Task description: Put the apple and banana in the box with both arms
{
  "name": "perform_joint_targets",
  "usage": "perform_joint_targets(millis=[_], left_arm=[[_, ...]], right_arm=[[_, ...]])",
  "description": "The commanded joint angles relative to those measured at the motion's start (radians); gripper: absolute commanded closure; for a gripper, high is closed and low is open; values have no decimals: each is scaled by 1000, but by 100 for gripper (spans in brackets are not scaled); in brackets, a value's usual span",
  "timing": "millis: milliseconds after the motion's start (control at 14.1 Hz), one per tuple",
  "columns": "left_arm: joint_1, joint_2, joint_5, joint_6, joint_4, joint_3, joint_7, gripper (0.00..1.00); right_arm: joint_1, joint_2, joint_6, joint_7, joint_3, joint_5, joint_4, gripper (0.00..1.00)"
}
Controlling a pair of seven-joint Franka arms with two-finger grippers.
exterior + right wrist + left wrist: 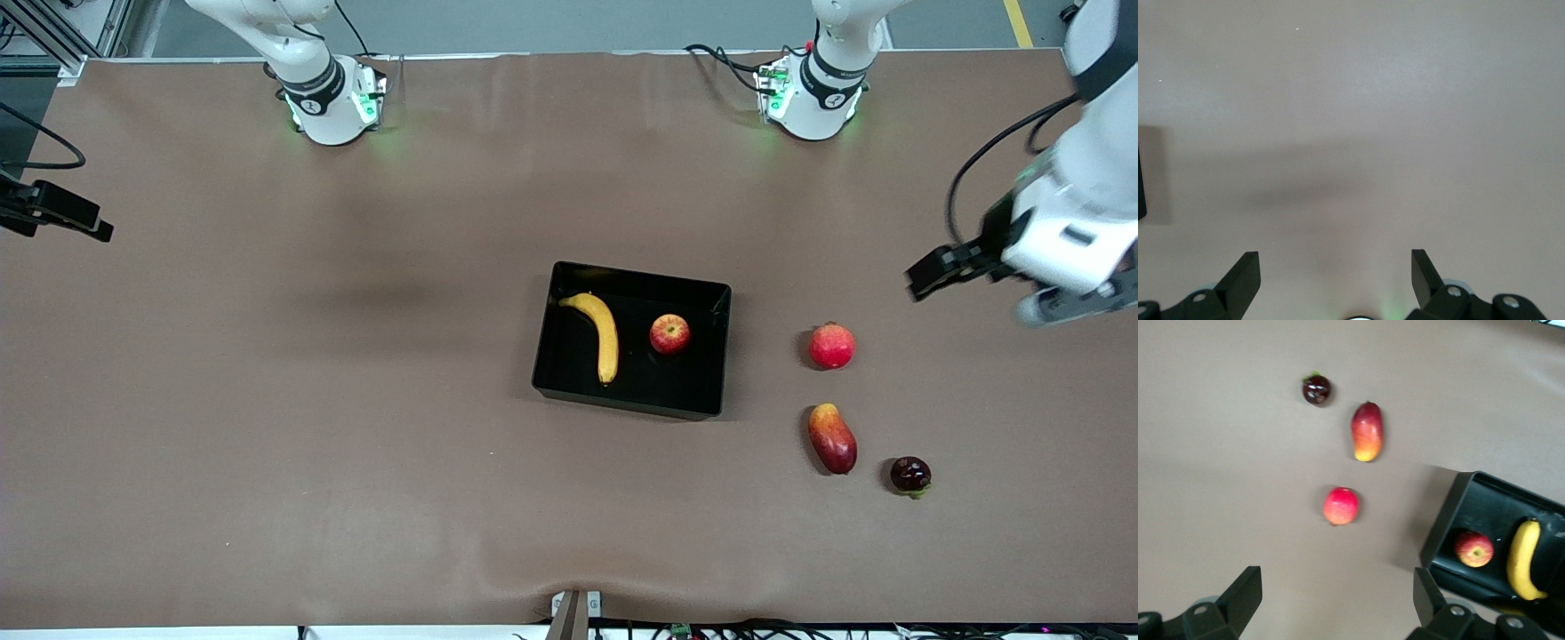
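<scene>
Hovering over the table (267,400), my left end effector (1337,595) and right end effector (1336,275) both gaped wide, empty; banana (601,333) and apple (669,334) lay in the box (633,404).

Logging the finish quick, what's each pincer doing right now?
Left pincer: open, empty, above bare table at its own end.
Right pincer: open, empty, over bare table.

The glossy black plastic box (569,363) held a curved yellow banana (602,332) and a round red, yellow-patched apple (669,334).
</scene>
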Motion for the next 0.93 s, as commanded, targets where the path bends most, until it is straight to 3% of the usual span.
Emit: perform_joint_targets(millis=[0,71,214,356,569,854], left_arm=[[15,-112,-30,-41,-21,47,133,0],[-43,-135,-46,-56,-32,120,192,0],[-223,-161,-89,-114,-35,336,242,0],[-339,-186,-100,-122,-45,472,248,0],[-405,-209,-107,-121,-67,542,260,0],[-441,-305,-172,-52,-200,609,299,0]], right_arm=[[-1,2,-10,1,5,-4,11,0],[5,2,-8,1,5,-5,11,0],[5,2,-10,1,5,-5,10,0],[6,2,-10,1,5,-5,11,0],[6,2,-10,1,5,-7,11,0],[6,2,-10,0,5,-7,11,0]])
